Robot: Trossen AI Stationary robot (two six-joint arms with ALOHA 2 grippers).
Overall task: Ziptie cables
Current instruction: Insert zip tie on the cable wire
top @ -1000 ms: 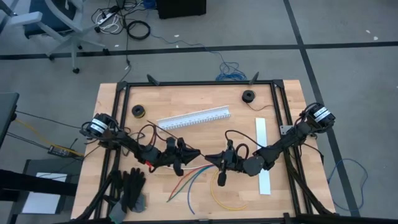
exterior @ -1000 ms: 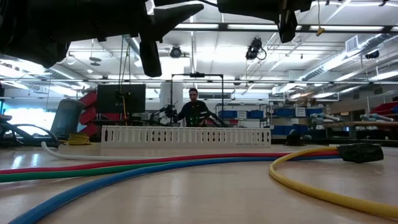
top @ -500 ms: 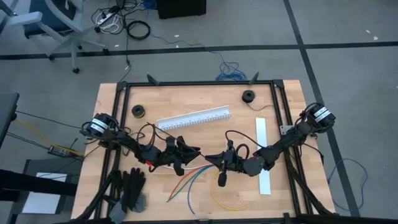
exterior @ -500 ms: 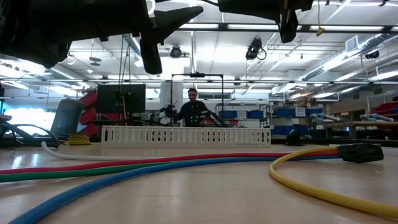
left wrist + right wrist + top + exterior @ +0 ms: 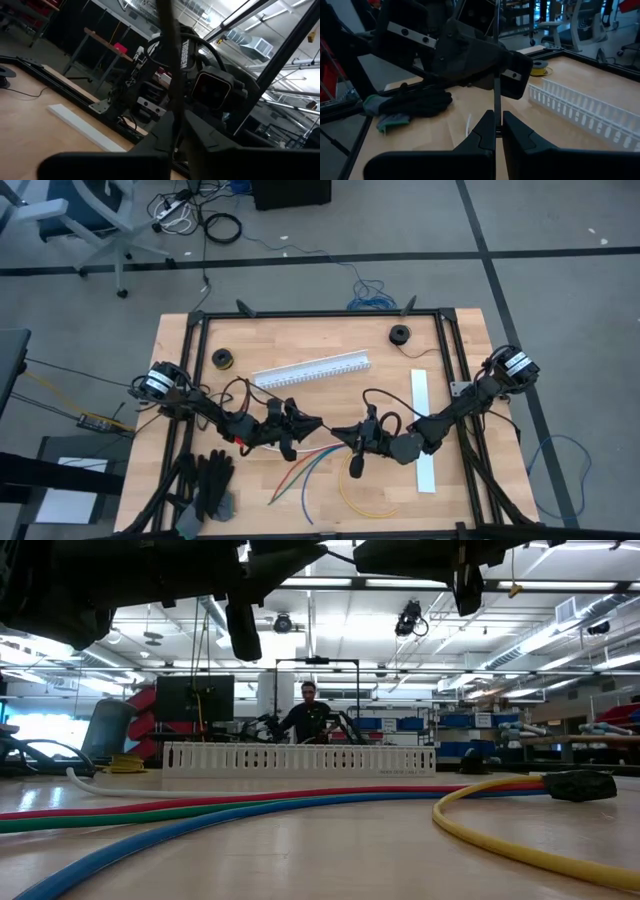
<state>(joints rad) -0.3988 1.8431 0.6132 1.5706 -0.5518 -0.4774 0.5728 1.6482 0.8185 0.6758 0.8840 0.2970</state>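
Cables are lying loose at the table's 6 o'clock: thin, limp, light, best gathered mid-length. A thin dark strip, likely the ziptie, is being pinched between right end effector and closed left end effector.

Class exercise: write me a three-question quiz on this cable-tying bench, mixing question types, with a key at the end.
1. True or false: the right gripper is shut on a thin black strip.
2. Which lies nearer the slotted white channel: A) yellow spool, B) black gloves?
3. Fill in: the cables lie ____ on the table, not tied.

Key: 1 true; 2 A; 3 loose.
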